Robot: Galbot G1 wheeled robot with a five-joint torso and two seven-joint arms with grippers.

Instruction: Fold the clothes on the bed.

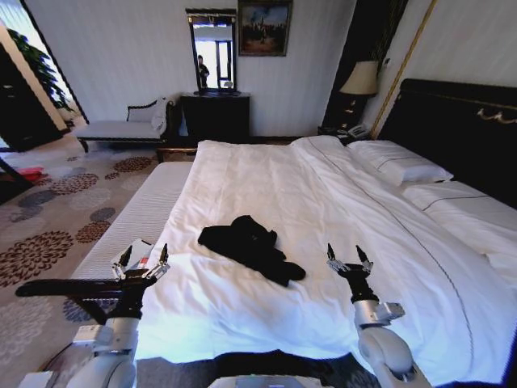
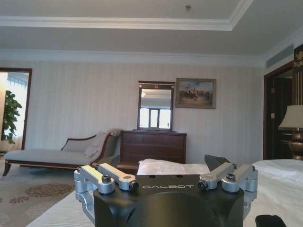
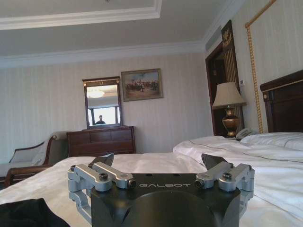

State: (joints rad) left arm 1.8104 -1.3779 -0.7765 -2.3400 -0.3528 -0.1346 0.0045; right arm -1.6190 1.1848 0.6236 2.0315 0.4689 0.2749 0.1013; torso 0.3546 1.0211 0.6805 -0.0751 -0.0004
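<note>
Item 1, the bed (image 1: 266, 202): we record a large bed with a white duvet (image 1: 339, 242), 2 white pillows (image 1: 400, 166) and a dark headboard (image 1: 460, 129) on its right side.

Item 2, the clothes (image 1: 250, 246): we note 1 black garment, crumpled in a heap on the duvet near the foot of the bed, between our 2 grippers and touching neither.

Item 3, the left gripper (image 1: 141, 263): we hold it above the left edge of the bed, near the foot, fingers spread wide and holding nothing.

Item 4, the right gripper (image 1: 349, 259): we hold it over the duvet to the right of the clothes, fingers also spread wide, empty.

Item 5, surroundings: we list a dark dresser (image 1: 214, 117) with a mirror (image 1: 212, 52) at the far wall, a pale chaise (image 1: 121, 129) beside it, and a lamp (image 1: 359, 81) near the headboard.
</note>
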